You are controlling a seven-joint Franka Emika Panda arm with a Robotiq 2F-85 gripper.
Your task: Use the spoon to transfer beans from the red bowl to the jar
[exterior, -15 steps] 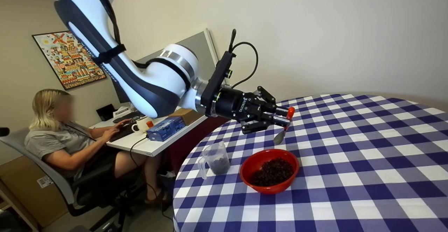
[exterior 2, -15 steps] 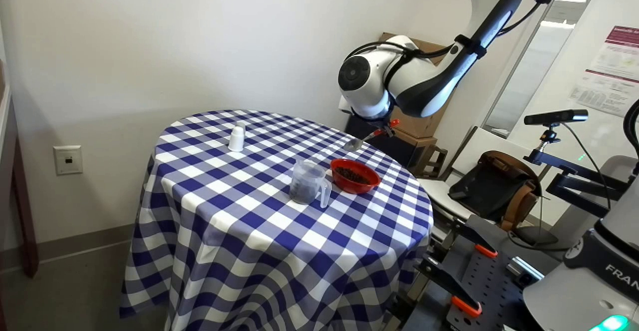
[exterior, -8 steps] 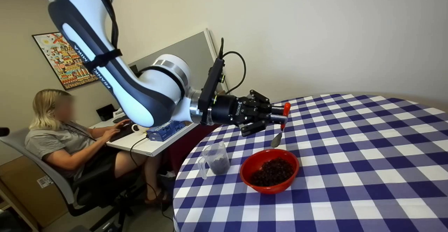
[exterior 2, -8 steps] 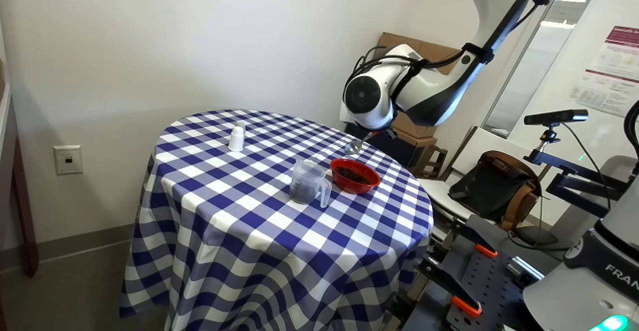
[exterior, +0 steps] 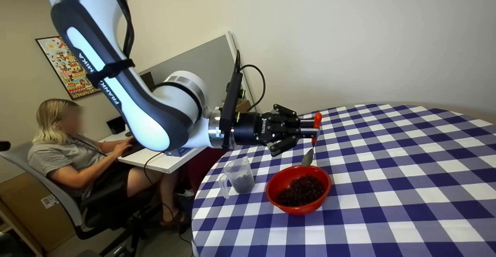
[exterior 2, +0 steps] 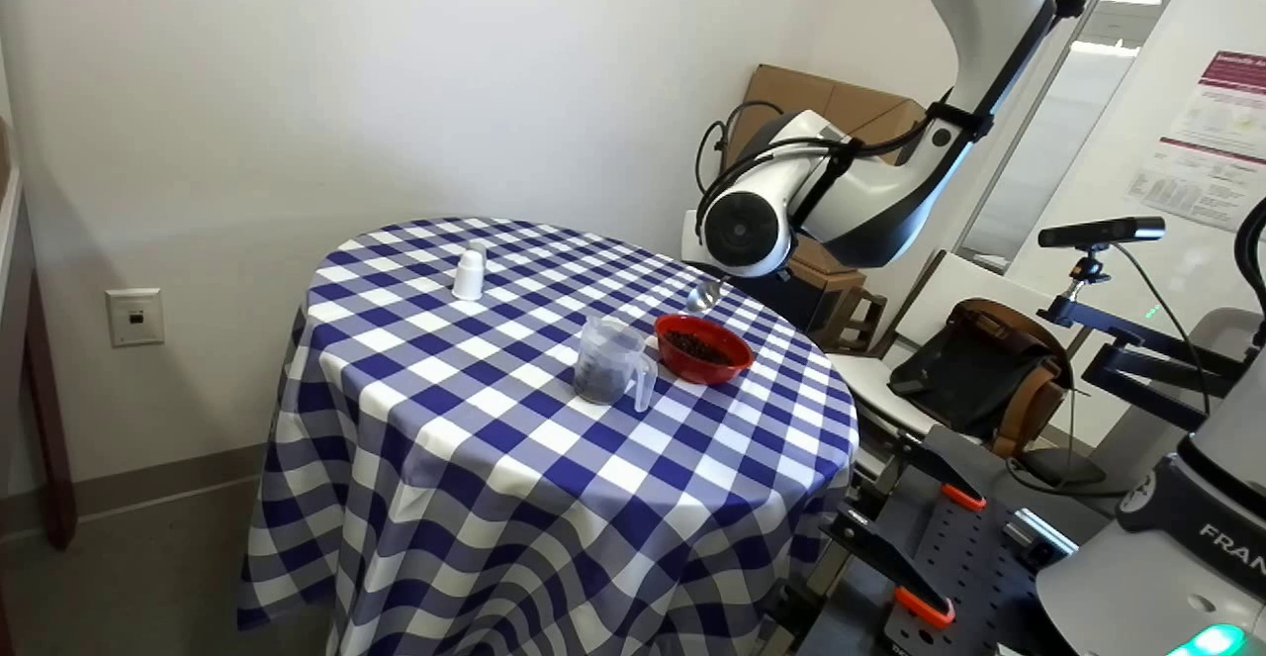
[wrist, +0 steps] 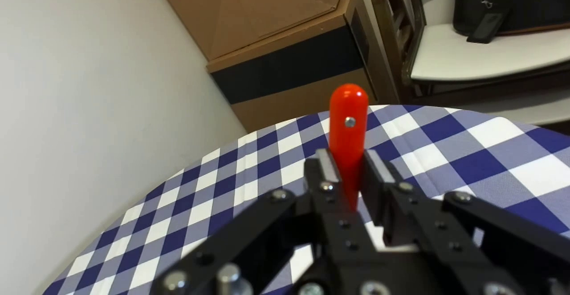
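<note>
My gripper [exterior: 311,128] is shut on the red-orange handle of the spoon [exterior: 308,157], also held between the fingertips in the wrist view [wrist: 349,121]. The spoon hangs head down. Its silver head is just above the far rim of the red bowl [exterior: 300,210] and also shows in an exterior view [exterior 2: 703,296]. No beans show on the head. The dark beans [exterior: 304,190] lie heaped in the bowl. The jar [exterior: 241,177], a clear jug with a handle, stands upright beside the bowl. Its lower part looks grey; I cannot tell its contents. Bowl and jar are out of the wrist view.
A round table with a checkered cloth [exterior: 387,218] carries bowl and jar. White stacked cups [exterior 2: 469,275] stand farther along it. A person [exterior: 69,148] sits at a desk [exterior: 155,160] nearby. Cardboard boxes [wrist: 285,63] and a chair [wrist: 485,59] stand beyond the table's edge.
My fingertips have stayed in about the same place, and the gripper has gone from tilted downward to level. The spoon hangs more upright, its head lower and closer to the bowl's rim. Bowl and jar are unmoved.
</note>
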